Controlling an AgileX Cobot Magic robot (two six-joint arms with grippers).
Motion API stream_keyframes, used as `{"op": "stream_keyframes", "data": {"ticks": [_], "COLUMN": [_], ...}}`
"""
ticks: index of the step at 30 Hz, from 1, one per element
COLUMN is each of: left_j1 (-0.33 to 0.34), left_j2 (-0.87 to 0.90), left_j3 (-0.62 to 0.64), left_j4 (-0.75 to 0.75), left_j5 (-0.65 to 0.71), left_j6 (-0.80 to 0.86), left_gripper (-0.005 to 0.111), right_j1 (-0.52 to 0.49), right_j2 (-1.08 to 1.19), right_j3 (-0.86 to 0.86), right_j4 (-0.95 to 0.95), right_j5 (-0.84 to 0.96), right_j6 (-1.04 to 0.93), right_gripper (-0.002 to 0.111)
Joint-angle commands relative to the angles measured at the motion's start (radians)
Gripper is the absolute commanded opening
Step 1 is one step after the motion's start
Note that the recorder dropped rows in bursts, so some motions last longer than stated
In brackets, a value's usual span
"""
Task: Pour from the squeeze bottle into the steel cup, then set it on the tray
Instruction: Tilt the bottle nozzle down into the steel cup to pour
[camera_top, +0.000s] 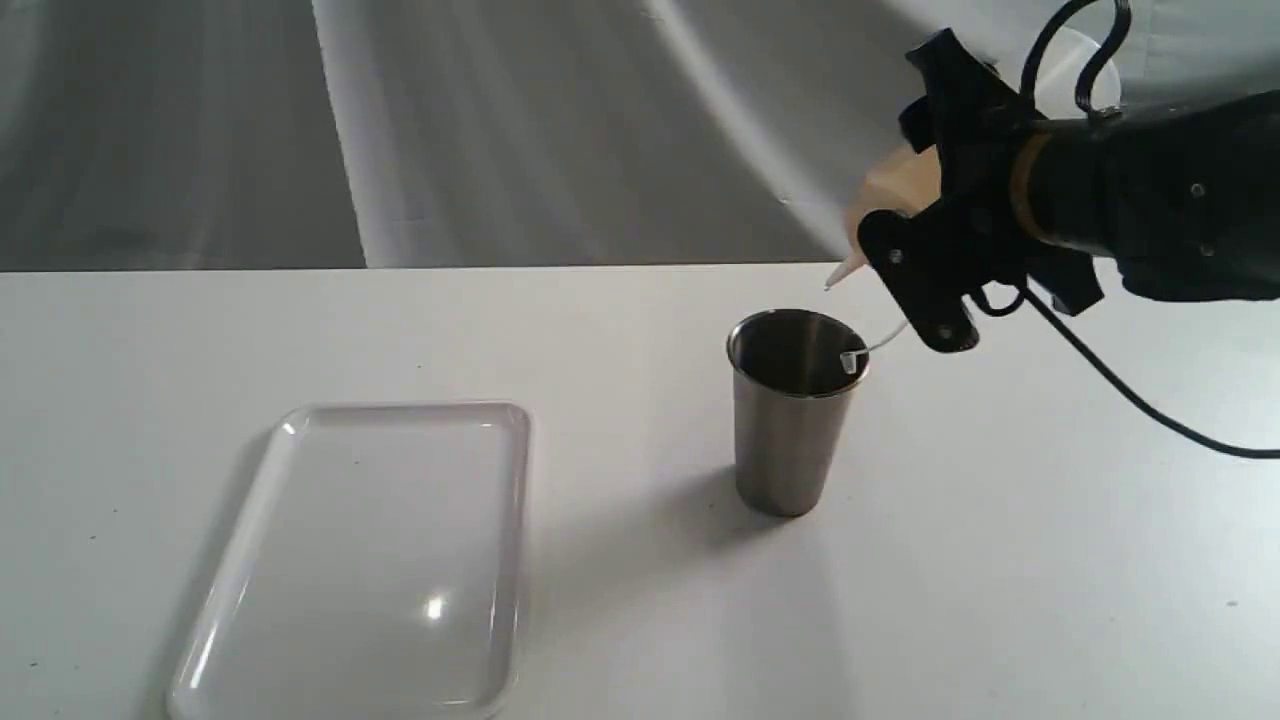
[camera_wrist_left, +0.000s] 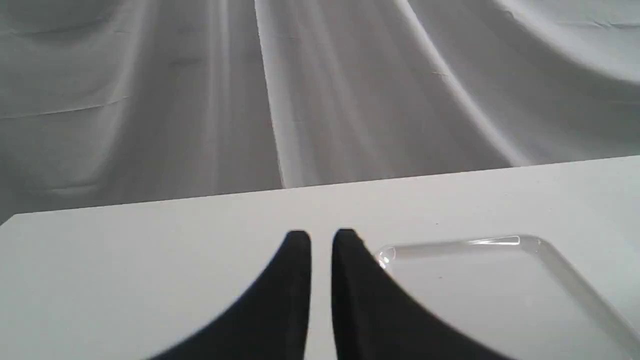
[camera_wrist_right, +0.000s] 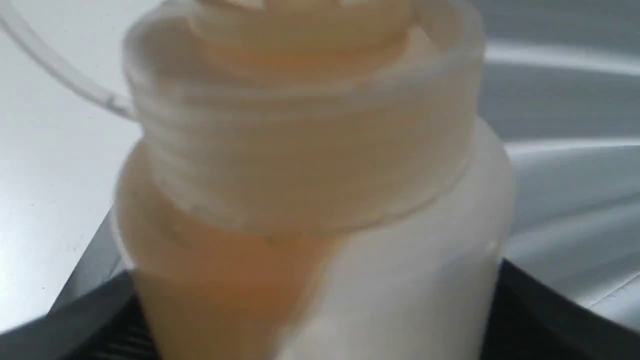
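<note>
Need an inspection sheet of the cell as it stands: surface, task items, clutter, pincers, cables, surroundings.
Surface: white table, a few small dark specks.
Squeeze bottle: in the air, tilted nozzle-down above the steel cup's rim; amber liquid lies towards the nozzle; no stream seen; cap strap dangles at the rim.
Steel cup: upright on the table, right of the tray and apart from it.
Tray: flat on the table, nothing seen on it.
Clutter: nothing seen.
Right pincer: shut on the squeeze bottle.
Left pincer: fingers almost together, holds nothing.
Cables: black cable hangs from the right arm above the table.
Surroundings: grey draped cloth behind.
</note>
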Motion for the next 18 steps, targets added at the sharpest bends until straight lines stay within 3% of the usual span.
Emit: {"op": "stream_keyframes", "data": {"ticks": [1,18], "left_j1": [-0.005,-0.005], "left_j2": [-0.005,-0.005], "left_j3": [0.004,0.004], "left_j4": [0.001,0.001], "left_j5": [-0.002,-0.002], "left_j6": [-0.005,-0.003], "left_gripper": [0.008,0.008], "right_j1": [0.004,0.004], "right_j2": [-0.007,-0.001], "right_j3": [-0.008,-0.008], "right_j4": [-0.009,-0.009], "right_j5": [0.007,0.029], "right_j6": [-0.02,-0.014], "right_gripper": [0.009,0.009]}}
